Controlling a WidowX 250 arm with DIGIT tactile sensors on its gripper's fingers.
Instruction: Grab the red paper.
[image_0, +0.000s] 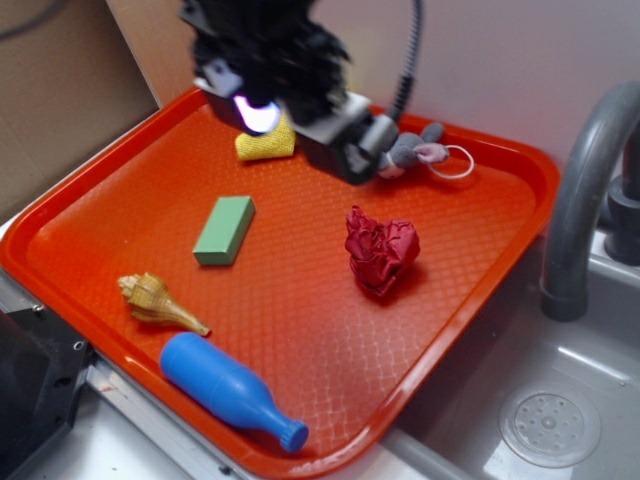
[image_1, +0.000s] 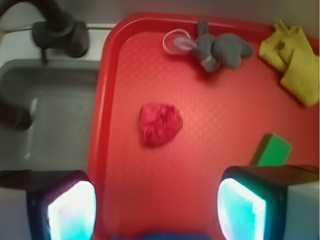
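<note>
Six objects share an orange-red tray (image_0: 90, 190): blue bottle (image_0: 232, 392) nearest, then seashell (image_0: 157, 301), green block (image_0: 225, 229), red paper (image_0: 380, 250) right of centre, lying free; behind, end effector (image_1: 156, 207), fingers apart, empty, near plush mouse (image_0: 408, 150).

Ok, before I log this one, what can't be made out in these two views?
- Gripper, exterior view: motion blur hides how the fingers stand; the wrist view shows them apart.
- Yellow cloth, exterior view: the arm covers its upper part.
- Plush mouse, exterior view: the arm covers its left side.
- Blue bottle, wrist view: only a blurred sliver at the bottom edge.
- Red paper, wrist view: creases blurred.
- Seashell: outside the wrist view.
</note>
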